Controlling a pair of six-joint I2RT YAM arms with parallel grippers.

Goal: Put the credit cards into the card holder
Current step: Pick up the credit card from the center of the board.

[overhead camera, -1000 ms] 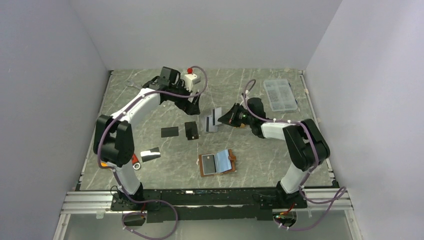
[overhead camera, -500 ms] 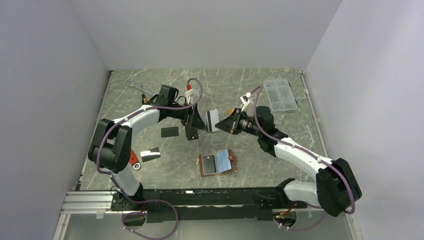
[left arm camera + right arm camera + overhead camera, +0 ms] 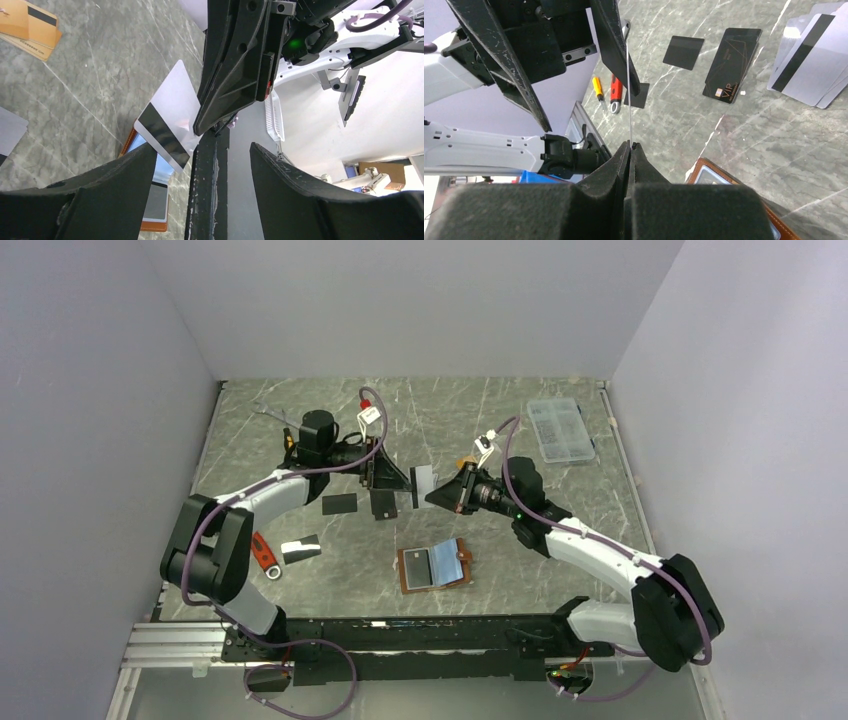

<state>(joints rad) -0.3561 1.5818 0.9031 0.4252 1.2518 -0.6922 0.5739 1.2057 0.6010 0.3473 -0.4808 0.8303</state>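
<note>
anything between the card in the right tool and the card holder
Nothing visible: bare table lies between the card and the open card holder. The left tool, open, is off that path.

- Left arm (image 3: 262, 492): stretched low toward the table's middle, wrist turned sideways.
- Left gripper (image 3: 400, 483): jaws spread wide, gripping nothing, facing the right gripper.
- Right arm (image 3: 590, 540): reaching inward, forearm low.
- Right gripper (image 3: 629, 146): jaws pressed together, pinching a silver-grey card (image 3: 167, 120) by its edge, close to the left fingers.

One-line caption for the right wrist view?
Right gripper pinches a thin silver-grey card edge-on, held up to the open left gripper.
</note>
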